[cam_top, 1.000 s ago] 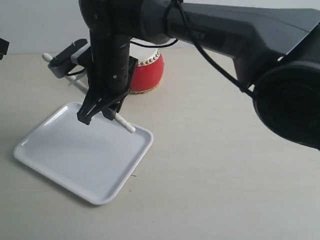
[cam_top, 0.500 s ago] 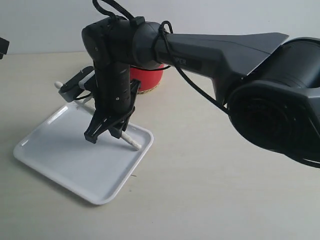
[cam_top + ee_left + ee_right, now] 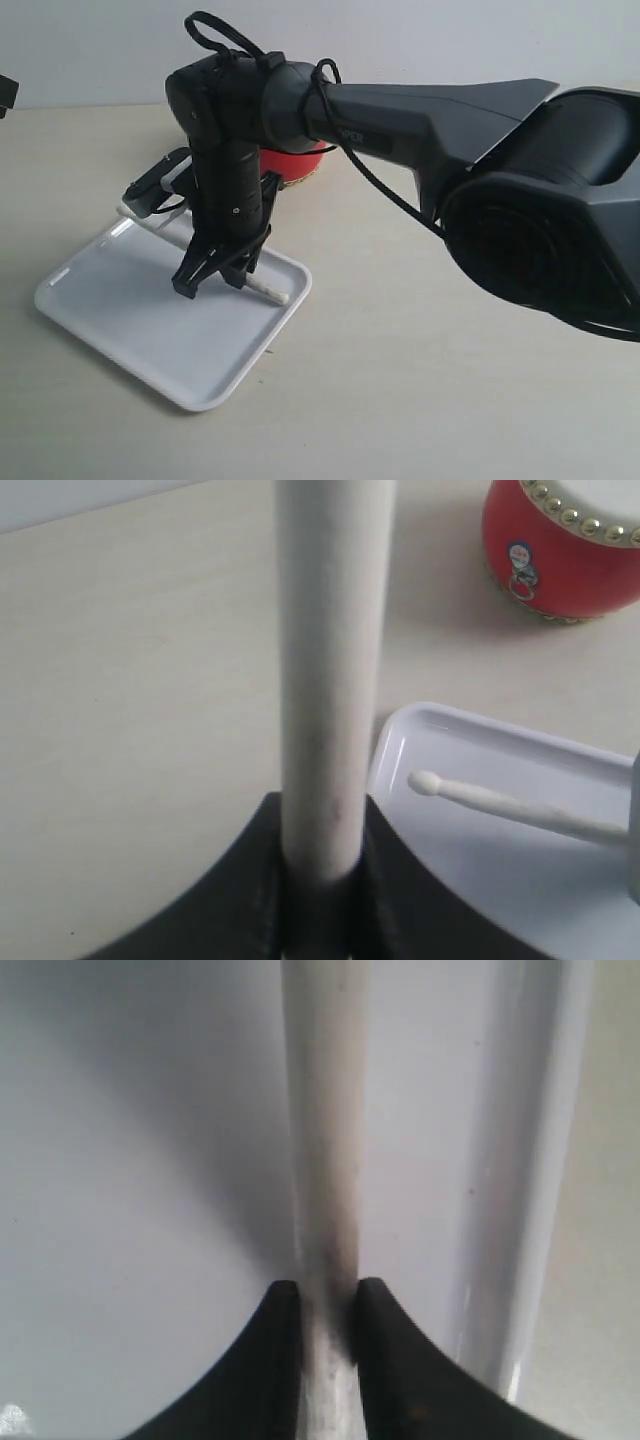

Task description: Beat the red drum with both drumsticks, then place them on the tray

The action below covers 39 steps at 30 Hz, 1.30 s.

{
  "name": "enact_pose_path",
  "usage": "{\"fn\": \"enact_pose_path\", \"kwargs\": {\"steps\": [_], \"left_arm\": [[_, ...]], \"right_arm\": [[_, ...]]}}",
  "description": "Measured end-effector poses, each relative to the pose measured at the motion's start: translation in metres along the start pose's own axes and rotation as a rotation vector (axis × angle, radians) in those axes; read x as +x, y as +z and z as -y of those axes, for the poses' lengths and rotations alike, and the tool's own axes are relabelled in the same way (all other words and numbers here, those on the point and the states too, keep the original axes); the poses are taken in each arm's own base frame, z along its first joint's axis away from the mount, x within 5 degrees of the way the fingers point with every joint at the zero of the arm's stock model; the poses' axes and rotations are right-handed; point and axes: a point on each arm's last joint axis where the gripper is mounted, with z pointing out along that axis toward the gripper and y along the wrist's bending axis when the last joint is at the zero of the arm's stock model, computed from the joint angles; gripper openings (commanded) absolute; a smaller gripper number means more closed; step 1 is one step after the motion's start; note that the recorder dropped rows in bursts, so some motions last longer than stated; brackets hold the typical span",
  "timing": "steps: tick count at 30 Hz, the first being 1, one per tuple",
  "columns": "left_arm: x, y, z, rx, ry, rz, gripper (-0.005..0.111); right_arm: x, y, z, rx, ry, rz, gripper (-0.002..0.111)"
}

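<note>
Two narrow grips. The right gripper (image 3: 210, 283) pinches one drumstick (image 3: 266, 289), slanted low over the tray (image 3: 225, 385); its tip perhaps touches the tray. The left gripper (image 3: 320, 855) clamps the other drumstick (image 3: 328, 660) high above the table. The red drum (image 3: 300, 163) stands beyond the tray, half hidden.

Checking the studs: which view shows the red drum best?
Left wrist view: the red drum sits unblocked, studs clear, though cropped. Exterior view: the right arm hides most of it. Right wrist view: absent.

Glossy plastic tray (image 3: 150, 330), glossy drum (image 3: 560, 560), matt wooden drumsticks (image 3: 335, 680)
</note>
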Motion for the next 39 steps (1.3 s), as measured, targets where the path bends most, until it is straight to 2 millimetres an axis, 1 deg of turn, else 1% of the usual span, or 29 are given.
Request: {"fn": "enact_pose_path", "kwargs": {"steps": [5, 9, 11, 14, 17, 20, 23, 27, 31, 35, 39], "left_arm": [[0.000, 0.000, 0.000, 0.000, 0.000, 0.000, 0.000], [0.000, 0.000, 0.000, 0.000, 0.002, 0.000, 0.000], [0.000, 0.000, 0.000, 0.000, 0.002, 0.000, 0.000], [0.000, 0.000, 0.000, 0.000, 0.002, 0.000, 0.000], [0.000, 0.000, 0.000, 0.000, 0.002, 0.000, 0.000], [0.000, 0.000, 0.000, 0.000, 0.002, 0.000, 0.000], [0.000, 0.000, 0.000, 0.000, 0.002, 0.000, 0.000], [0.000, 0.000, 0.000, 0.000, 0.002, 0.000, 0.000], [0.000, 0.000, 0.000, 0.002, 0.000, 0.001, 0.000], [0.004, 0.003, 0.003, 0.025, -0.002, 0.009, 0.000], [0.013, 0.012, 0.010, 0.079, -0.017, 0.047, 0.000]], "right_arm": [[0.000, 0.008, 0.000, -0.004, 0.001, -0.014, 0.000], [0.000, 0.008, 0.000, -0.004, 0.003, -0.014, 0.000], [0.000, 0.008, 0.000, -0.004, 0.003, -0.014, 0.003], [0.000, 0.008, 0.000, -0.004, 0.003, -0.014, 0.012], [0.000, 0.008, 0.000, -0.004, 0.003, -0.014, 0.027], [0.000, 0.008, 0.000, -0.004, 0.010, -0.014, 0.043], [0.000, 0.008, 0.000, -0.003, 0.020, -0.014, 0.053], [0.000, 0.008, 0.000, -0.003, 0.025, -0.014, 0.056], [0.000, 0.000, 0.000, 0.000, 0.026, -0.001, 0.056], [-0.001, -0.016, 0.000, 0.005, 0.026, 0.031, 0.056], [-0.001, -0.036, -0.001, 0.015, 0.006, 0.070, 0.056]]}}
